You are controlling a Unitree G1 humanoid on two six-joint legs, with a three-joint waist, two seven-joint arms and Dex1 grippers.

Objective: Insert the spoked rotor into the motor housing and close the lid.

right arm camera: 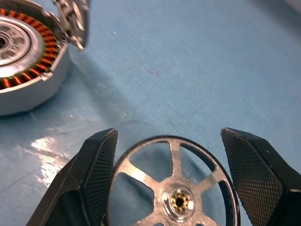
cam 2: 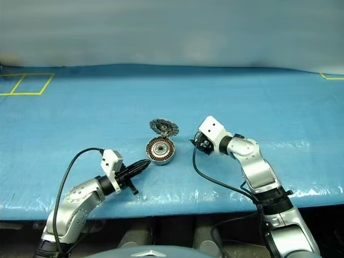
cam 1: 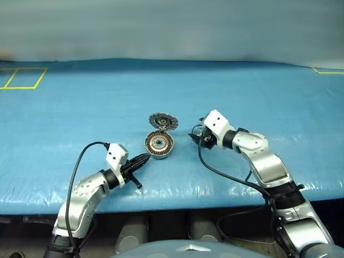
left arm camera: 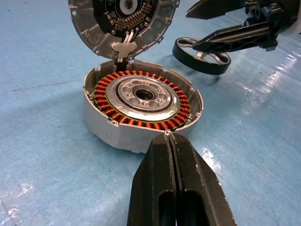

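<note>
The motor housing [cam 1: 159, 144] sits on the blue table, its copper windings [left arm camera: 141, 123] ringing a silver centre. Its lid [cam 1: 163, 121] stands open at the far edge, dark inner face towards me. The spoked rotor [right arm camera: 174, 188] lies flat on the table to the housing's right [left arm camera: 202, 56]. My right gripper [cam 1: 196, 137] is open, one finger on each side of the rotor's rim [right arm camera: 101, 165]; I cannot tell whether they touch it. My left gripper [cam 1: 144, 157] is shut and empty, its tip [left arm camera: 171, 141] just short of the housing's near wall.
The blue sheet covers the whole table [cam 1: 242, 86]. Yellow tape squares [cam 1: 21, 78] mark its far left, and another tape corner [cam 1: 328, 71] its far right. The table's front edge [cam 1: 177, 196] is crossed by both arms.
</note>
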